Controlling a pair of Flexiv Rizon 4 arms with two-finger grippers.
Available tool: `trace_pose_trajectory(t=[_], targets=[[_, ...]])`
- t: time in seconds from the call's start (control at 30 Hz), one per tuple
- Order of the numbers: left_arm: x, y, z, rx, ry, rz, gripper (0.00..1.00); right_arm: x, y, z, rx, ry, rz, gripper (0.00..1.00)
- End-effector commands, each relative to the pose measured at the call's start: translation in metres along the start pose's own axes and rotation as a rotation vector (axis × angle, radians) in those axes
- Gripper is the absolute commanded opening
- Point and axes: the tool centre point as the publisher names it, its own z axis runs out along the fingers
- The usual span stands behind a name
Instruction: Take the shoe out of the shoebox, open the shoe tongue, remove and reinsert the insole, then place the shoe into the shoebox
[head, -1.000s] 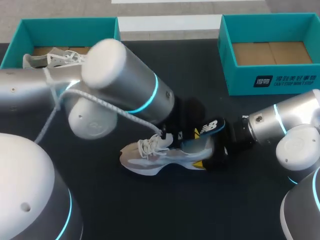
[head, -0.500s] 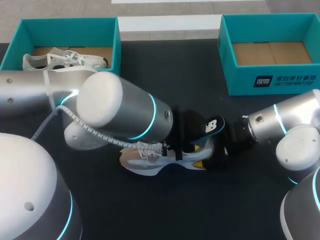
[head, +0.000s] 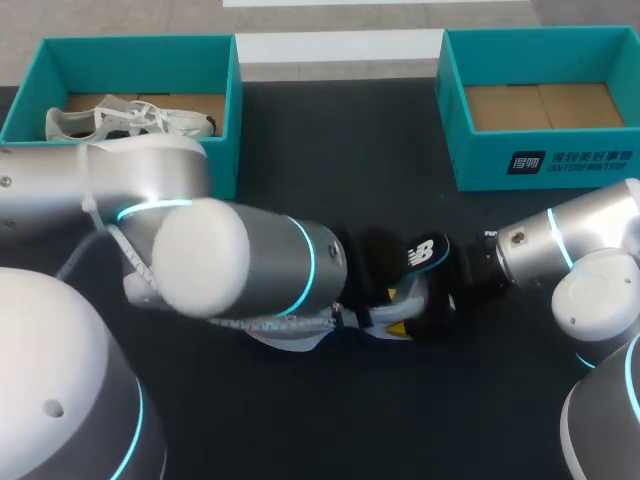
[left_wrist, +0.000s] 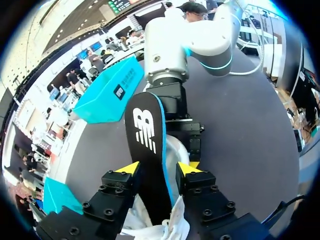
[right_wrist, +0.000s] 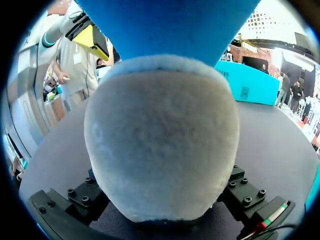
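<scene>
Our left hand (left_wrist: 159, 169) is part open around the black insole (left_wrist: 147, 135), which stands out of the shoe (head: 385, 318) on the bench (head: 400, 420). Our right hand (head: 452, 285) is at the heel (right_wrist: 160, 145); we cannot tell its grip.

- A robot lab or test cell, not a home or a shop: two big silver arms with glowing blue rings, the left arm (head: 240, 262) and the right arm (head: 570, 240), come in from the frame's sides.
- They work over a plain dark bench (head: 390, 140) with a matte top.
- Matching teal boxes stand like stations: the left shoebox (head: 140, 52) at upper left, the right shoebox (head: 545, 165) at upper right.
- The work piece is a shoe (head: 380, 318) at centre, its insole (head: 425, 252) sticking up.
</scene>
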Motion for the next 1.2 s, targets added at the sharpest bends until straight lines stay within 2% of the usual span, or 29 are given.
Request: trace_pose_trajectory(t=[0.03, 0.3, 0.7, 1.2], targets=[[0.011, -0.007, 0.009, -0.013, -0.113, -0.011, 0.46, -0.001, -0.003, 0.006, 0.002, -0.002, 0.0, 0.0], [0.013, -0.013, 0.021, -0.029, -0.21, -0.008, 0.44, -0.001, -0.003, 0.006, 0.002, -0.002, 0.0, 0.0], [0.012, -0.008, 0.025, 0.004, -0.331, -0.01, 0.42, -0.001, -0.003, 0.006, 0.002, -0.002, 0.0, 0.0], [-0.002, -0.002, 0.039, -0.006, -0.364, -0.076, 0.39, -0.001, -0.003, 0.006, 0.002, -0.002, 0.0, 0.0]])
